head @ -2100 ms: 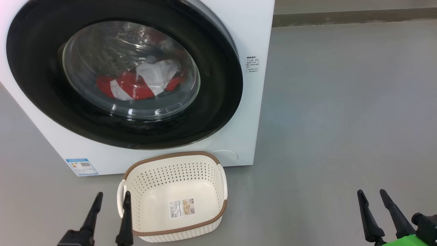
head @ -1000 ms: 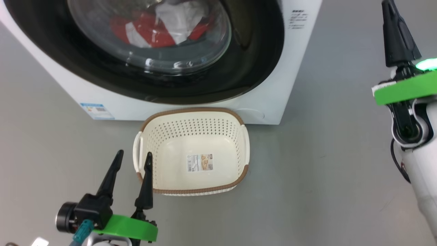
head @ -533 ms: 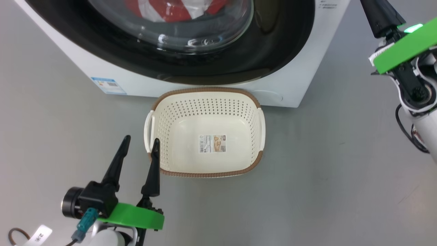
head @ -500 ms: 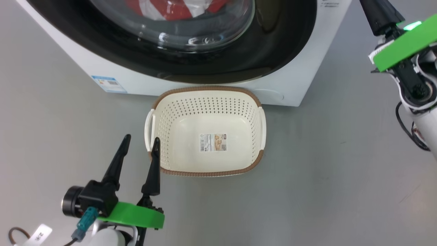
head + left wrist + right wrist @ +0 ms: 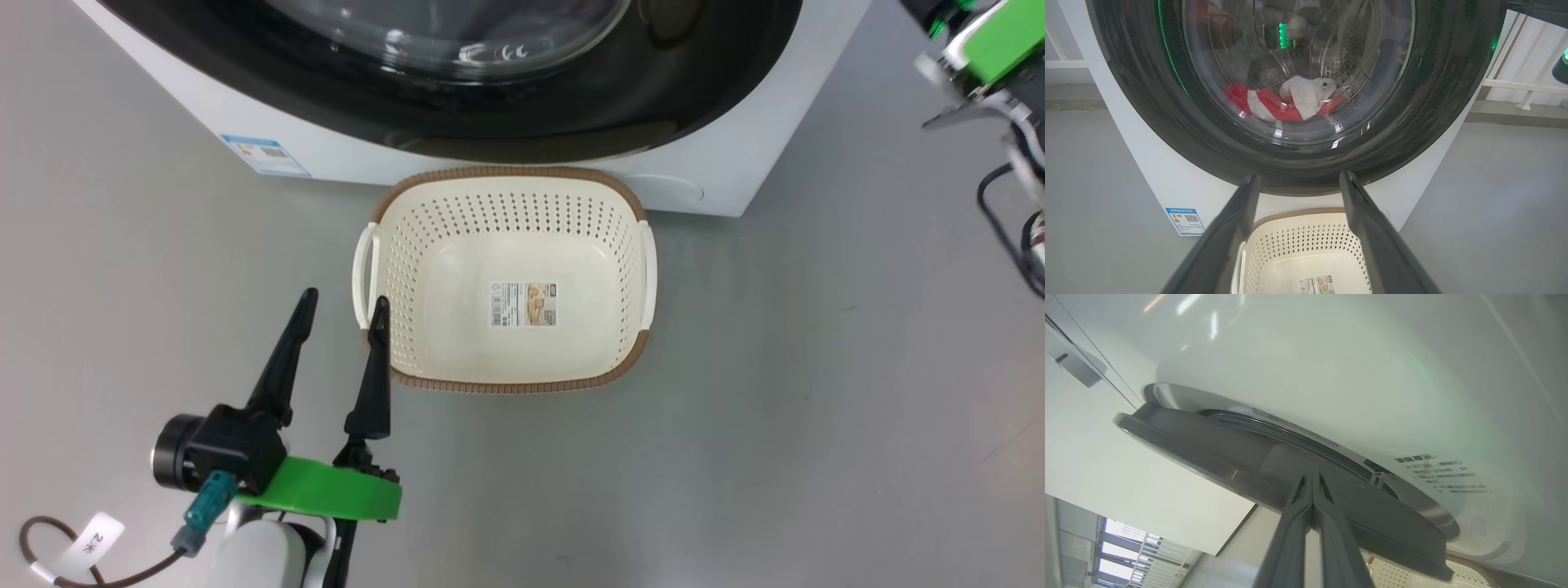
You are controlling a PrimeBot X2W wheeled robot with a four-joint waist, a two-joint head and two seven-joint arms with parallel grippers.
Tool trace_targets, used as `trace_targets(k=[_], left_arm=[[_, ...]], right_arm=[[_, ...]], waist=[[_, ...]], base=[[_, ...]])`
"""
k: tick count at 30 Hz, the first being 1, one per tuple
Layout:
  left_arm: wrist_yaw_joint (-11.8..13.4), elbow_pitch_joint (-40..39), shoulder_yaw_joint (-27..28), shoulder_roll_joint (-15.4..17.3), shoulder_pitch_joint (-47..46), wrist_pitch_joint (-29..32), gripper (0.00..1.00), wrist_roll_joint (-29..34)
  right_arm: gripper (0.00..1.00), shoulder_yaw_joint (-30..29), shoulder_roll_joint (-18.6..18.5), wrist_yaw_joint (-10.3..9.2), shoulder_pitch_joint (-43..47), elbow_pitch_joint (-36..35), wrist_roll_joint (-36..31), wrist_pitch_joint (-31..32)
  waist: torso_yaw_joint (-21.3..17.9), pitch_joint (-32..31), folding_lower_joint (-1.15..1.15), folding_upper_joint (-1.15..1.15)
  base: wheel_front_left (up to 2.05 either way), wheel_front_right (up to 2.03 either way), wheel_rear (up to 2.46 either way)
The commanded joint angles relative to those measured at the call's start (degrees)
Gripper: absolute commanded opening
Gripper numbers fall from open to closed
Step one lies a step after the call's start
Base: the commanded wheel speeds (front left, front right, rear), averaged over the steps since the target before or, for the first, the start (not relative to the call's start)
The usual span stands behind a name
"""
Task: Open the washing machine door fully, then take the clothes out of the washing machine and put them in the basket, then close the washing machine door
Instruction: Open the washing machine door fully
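The washing machine door [image 5: 1147, 102] is seen lying across the front of the white washing machine [image 5: 735, 163], its glossy black rim ringing the bulging glass window. Behind that glass, the red and white clothes [image 5: 1290, 108] are heaped at the bottom of the perforated steel drum. The cream basket [image 5: 506, 173] is set on the grey floor [image 5: 816, 392] just in front of the machine, below the door, with a label [image 5: 524, 304] on its bottom. A blue sticker [image 5: 265, 153] is fixed low on the machine's front.

The left gripper [image 5: 344, 298] is held up in the air, well above the basket's level, with its fingers spread wide apart and nothing between them. The right gripper [image 5: 1312, 473] is pressed together, fingertip to fingertip, and is pointed at the door's outer edge; whether it touches that edge cannot be told.
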Motion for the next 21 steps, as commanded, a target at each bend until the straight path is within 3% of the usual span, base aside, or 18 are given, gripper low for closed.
trace_targets(k=[1, 10, 21], left_arm=[[0.49, -1.64, 1.47, 1.02, -1.49, -0.70, 1.00, -0.29], [0.81, -2.21, 0.67, 1.02, -3.66, -0.70, 1.00, -1.08], [1.50, -2.33, -0.69, 1.01, -4.61, -0.70, 1.00, -2.47]], right_arm=[[0.00, -1.27, 0.76, -0.05, -0.60, -0.32, 1.91, 1.94], [0.00, -4.40, 4.12, -0.05, -5.35, 6.37, 7.76, 14.93], [0.00, -6.16, 6.25, -0.05, -7.21, 9.51, 7.98, 21.85]], waist=[[0.15, 1.08, 0.00, 0.00], [0.55, 4.17, 0.00, 0.00], [1.54, 4.69, 0.00, 0.00]], base=[[0.00, 0.00, 0.00], [0.00, 0.00, 0.00], [0.00, 0.00, 0.00]])
